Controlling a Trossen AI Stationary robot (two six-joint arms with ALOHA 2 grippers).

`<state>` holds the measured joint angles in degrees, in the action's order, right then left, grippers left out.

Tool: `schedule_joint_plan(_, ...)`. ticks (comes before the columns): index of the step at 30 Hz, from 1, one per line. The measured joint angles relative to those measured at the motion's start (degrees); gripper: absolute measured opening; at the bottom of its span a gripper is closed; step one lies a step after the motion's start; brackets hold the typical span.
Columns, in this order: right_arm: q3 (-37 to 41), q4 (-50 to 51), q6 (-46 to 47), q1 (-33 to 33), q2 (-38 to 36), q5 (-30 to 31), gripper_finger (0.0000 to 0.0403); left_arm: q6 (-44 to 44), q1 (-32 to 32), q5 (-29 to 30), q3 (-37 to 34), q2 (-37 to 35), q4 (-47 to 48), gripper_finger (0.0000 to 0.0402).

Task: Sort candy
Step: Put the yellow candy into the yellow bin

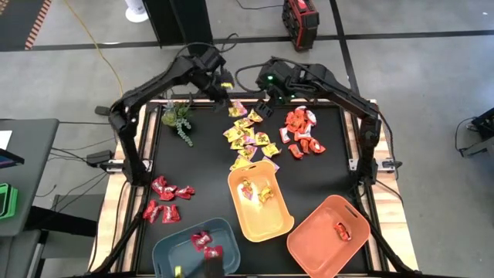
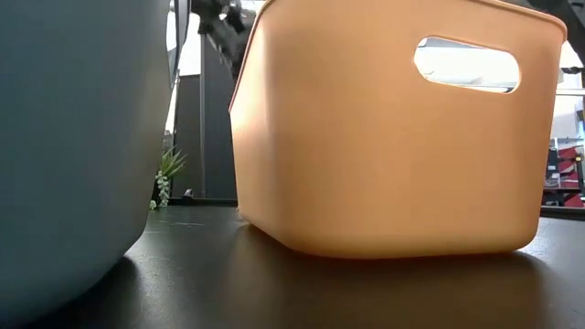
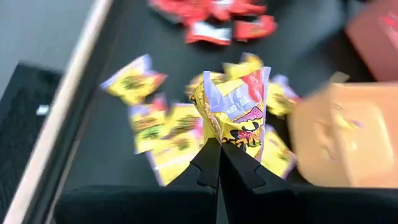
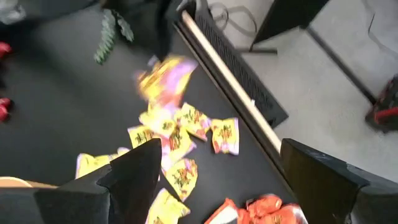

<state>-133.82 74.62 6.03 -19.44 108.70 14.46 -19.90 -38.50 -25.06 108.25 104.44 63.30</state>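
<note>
We note the left claw (image 3: pixel 219 163) clamped on one yellow candy (image 3: pixel 239 115) above the yellow pile (image 1: pixel 248 135) on the tabletop (image 1: pixel 201 166), right claw (image 4: pixel 214 180) apart nearby — thin wrapper-edge grip may slip before the yellow bin (image 1: pixel 282 224).

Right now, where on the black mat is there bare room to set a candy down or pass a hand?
Bare mat lies between the plant sprig, the deep red candies and the yellow bin, and in the right strip beside the orange bin. The far middle is crowded: yellow candies, orange-red candies, both grippers above.
</note>
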Motion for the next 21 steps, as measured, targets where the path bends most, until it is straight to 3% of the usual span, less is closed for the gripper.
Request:
schedule_joint_plan(4,0.0,-1.9,-1.7,1.0,-3.6,0.3,0.0345,-1.1,7.4,-0.2,-5.2,-3.3,-0.9,0.0000)
schedule_joint_plan(9,0.0,-3.7,-2.2,3.1,-8.9,0.5,0.0345,2.9,16.0,-0.1,-15.4,-5.4,-8.4,0.0000)
schedule_joint_plan(15,0.0,-3.2,-1.6,5.5,-13.2,0.7,0.0345,4.3,24.2,1.7,-21.3,-7.5,-15.2,0.0002)
schedule_joint_plan(21,0.0,-2.8,-1.5,7.6,-14.0,1.0,0.0345,5.0,31.1,4.2,-23.7,-7.0,-16.5,0.0070)
